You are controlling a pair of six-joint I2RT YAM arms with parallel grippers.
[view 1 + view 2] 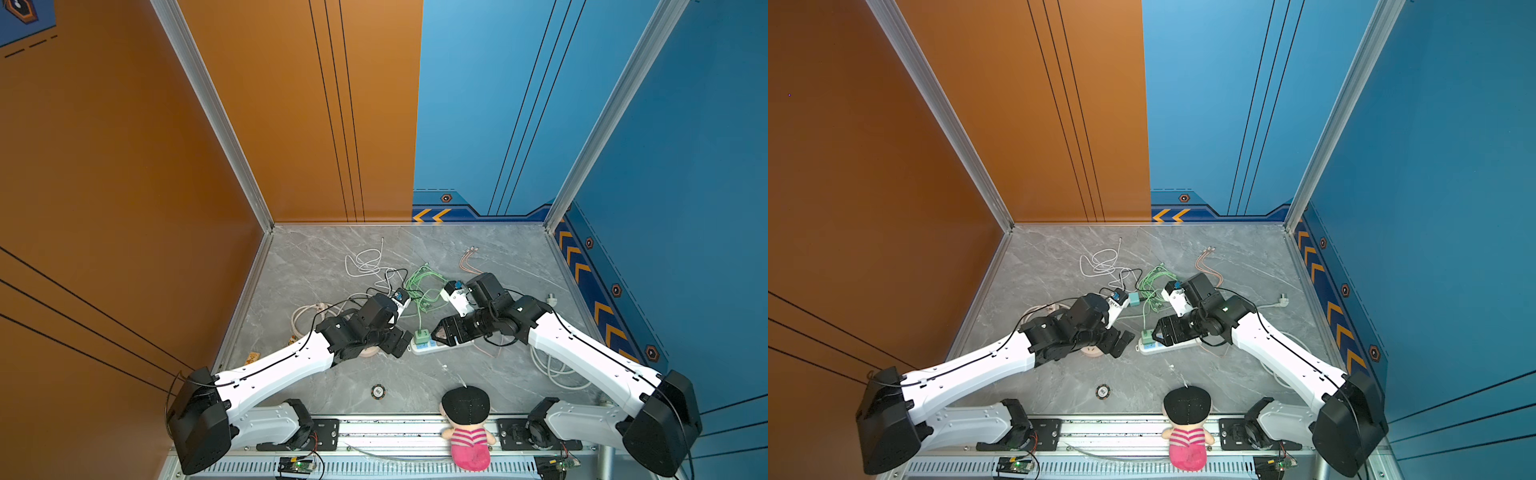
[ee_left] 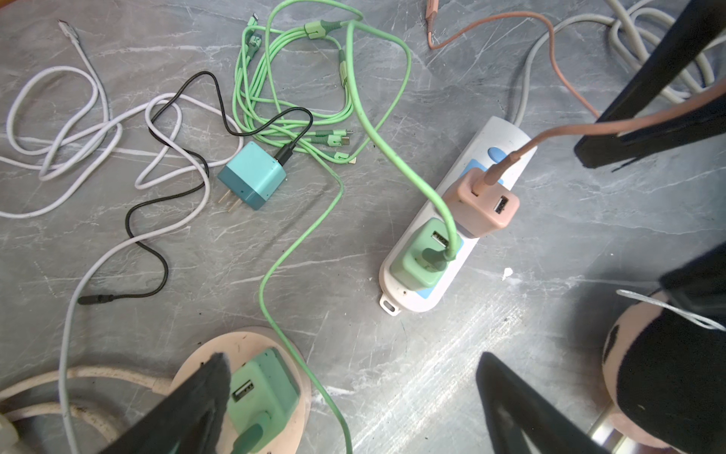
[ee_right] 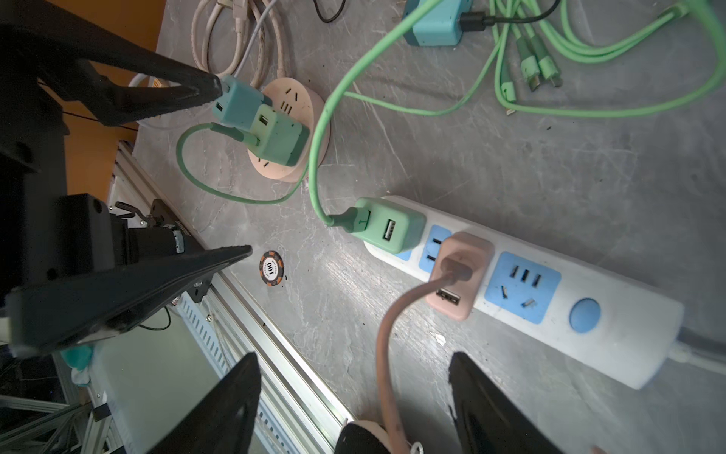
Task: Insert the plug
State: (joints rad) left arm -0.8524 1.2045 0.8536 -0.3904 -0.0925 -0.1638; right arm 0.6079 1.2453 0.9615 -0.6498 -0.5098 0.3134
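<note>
A white power strip lies mid-table. A pink plug sits in its middle socket, next to a green plug at the strip's end. My right gripper hovers open just off the pink plug, whose pink cord runs between the fingers untouched. My left gripper is wide open and holds nothing. One of its fingers stands beside a green adapter on a round pink socket.
A loose teal charger lies among white, black and green cables. A poker chip and a doll lie near the front rail. The strip's grey cord coils at the right.
</note>
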